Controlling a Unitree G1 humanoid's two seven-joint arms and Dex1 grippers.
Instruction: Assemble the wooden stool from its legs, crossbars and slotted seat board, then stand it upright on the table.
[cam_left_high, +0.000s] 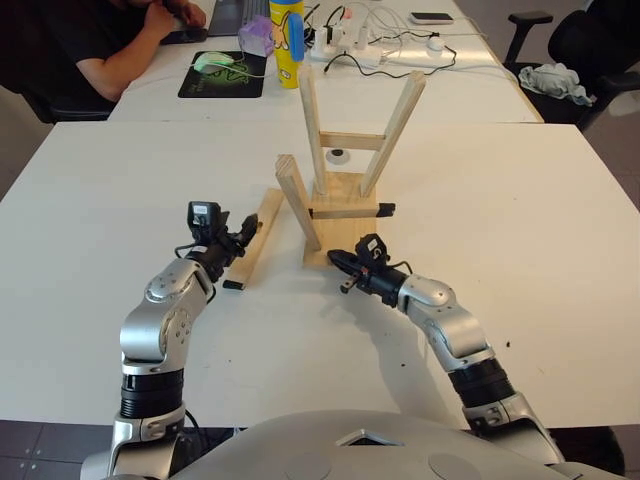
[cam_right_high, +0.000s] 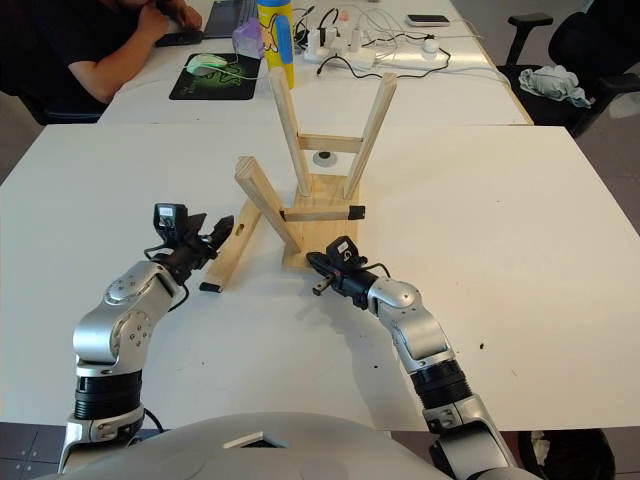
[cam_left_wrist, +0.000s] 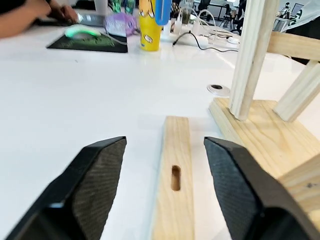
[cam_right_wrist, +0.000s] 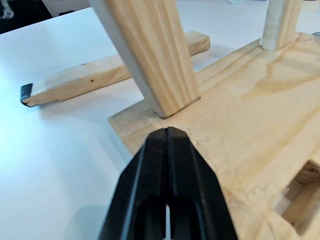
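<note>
Sitting upside down just ahead of the right pincer (cam_left_high: 335, 259), the pale wooden stool (cam_left_high: 316, 130) has its seat board (cam_left_high: 345, 188) flat on the white table (cam_left_high: 520, 220). It has three legs up and two crossbars, and the lower bar's dark far end is easy to make out. One loose slotted leg (cam_left_high: 255, 240) lies ungripped between the left pincer's (cam_left_high: 247, 230) spread fingers (cam_left_wrist: 95, 170). The right pincer's clamped shut, empty, with its tip at the board's near edge.

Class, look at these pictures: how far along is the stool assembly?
Done: three legs stand in the upturned seat board, two joined by a crossbar. In hand: the left claw, open, straddles the loose fourth leg; the right claw, shut, sits by the board. Left: fit that leg, then turn everything upright.
</note>
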